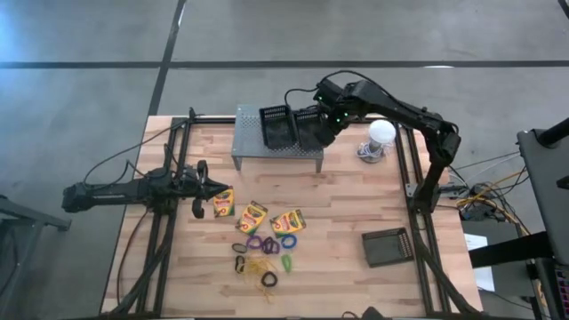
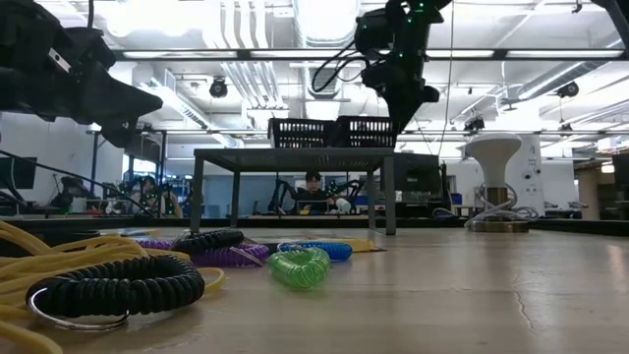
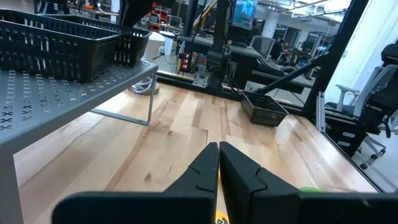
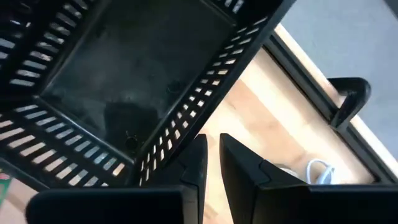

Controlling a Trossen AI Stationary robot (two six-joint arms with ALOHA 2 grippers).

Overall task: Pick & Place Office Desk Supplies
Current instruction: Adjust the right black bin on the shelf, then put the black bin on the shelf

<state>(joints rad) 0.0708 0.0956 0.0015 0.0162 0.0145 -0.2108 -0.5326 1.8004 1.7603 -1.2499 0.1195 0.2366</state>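
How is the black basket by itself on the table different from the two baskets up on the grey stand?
The lone basket sits low on the wooden table, near its front right; the two stand baskets sit raised on the grey stand at the back. The lone one has nothing beside it; the pair stand side by side, under the right gripper. All three are black mesh.

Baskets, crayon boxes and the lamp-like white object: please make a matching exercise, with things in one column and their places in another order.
Things:
1. two black mesh baskets
2. third black mesh basket
3. three crayon boxes
4. white dome-shaped object

Places:
A. on the bare table, near the right front corner
B. on top of the grey stand
C. right of the stand, at the table's back
D. in a row mid-table, by the left gripper

Pairs: 1-B, 2-A, 3-D, 4-C
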